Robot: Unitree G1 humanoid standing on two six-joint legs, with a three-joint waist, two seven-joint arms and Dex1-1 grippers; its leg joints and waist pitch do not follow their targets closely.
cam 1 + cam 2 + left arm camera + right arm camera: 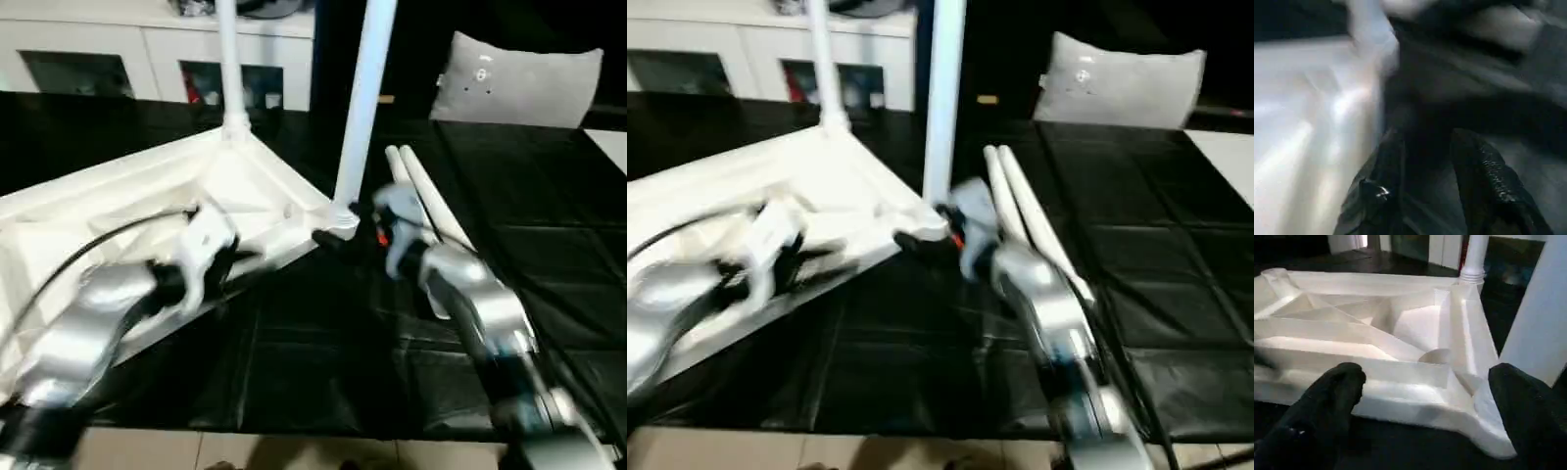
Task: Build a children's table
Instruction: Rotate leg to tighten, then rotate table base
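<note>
The children's table top point(147, 196) lies upside down on the black mat, ribbed underside up. One leg point(228, 59) stands in its far corner socket. Another leg point(364, 98) stands in the near right corner socket. Two loose legs point(423, 201) lie side by side on the mat to the right. My left gripper point(245, 257) hovers at the top's front edge, its black fingers point(1488, 186) apart with nothing between them. My right gripper point(1427, 377) stands wide open just in front of the near right corner point(1474, 396), beside the standing leg point(1542, 308).
A white cabinet point(147, 49) runs along the back. A grey-white cushion point(514, 83) stands at the back right. The black mat point(343, 362) ends at a strip of light floor point(294, 450) in front. My silver forearms cross the foreground.
</note>
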